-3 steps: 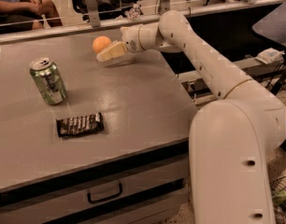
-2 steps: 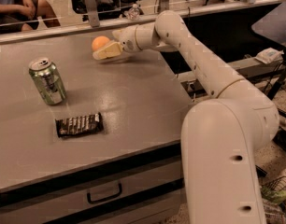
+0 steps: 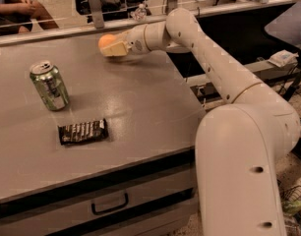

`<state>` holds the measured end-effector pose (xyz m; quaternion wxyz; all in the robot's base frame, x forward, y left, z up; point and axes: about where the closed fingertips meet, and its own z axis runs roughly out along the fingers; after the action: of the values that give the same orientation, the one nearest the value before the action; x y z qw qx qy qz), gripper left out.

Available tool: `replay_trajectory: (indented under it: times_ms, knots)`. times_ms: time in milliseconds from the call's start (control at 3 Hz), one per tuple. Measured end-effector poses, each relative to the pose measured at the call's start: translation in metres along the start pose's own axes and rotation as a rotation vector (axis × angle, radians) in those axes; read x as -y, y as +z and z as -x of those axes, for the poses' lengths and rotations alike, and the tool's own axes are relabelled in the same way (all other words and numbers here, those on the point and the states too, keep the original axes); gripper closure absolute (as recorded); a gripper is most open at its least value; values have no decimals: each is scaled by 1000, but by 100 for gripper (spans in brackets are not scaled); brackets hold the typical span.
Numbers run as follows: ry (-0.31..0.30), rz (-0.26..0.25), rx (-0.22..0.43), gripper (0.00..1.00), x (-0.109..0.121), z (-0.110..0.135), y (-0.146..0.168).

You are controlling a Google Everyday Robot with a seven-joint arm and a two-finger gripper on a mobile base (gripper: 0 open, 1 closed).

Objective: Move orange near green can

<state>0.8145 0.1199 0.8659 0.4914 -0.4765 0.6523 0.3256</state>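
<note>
The hand (image 3: 114, 47) seems to clasp the orange (image 3: 106, 40) just above the desk (image 3: 140, 102), probably to carry it to the green can (image 3: 49, 85), which stands well apart from the hand.

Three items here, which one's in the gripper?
The orange, near the far edge of the table: the gripper has its jaws shut on it. The green can and the dark snack bar sit untouched, nearer the front.
</note>
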Motion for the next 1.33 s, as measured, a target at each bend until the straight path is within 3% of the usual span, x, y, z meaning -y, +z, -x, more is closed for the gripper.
replay_trajectory:
  times_ms: [333, 1000, 1333]
  knots:
    - [-12, 36, 9, 96, -19, 18, -23]
    - [-16, 70, 8, 100, -31, 21, -25]
    - [-13, 149, 28, 100, -57, 24, -30]
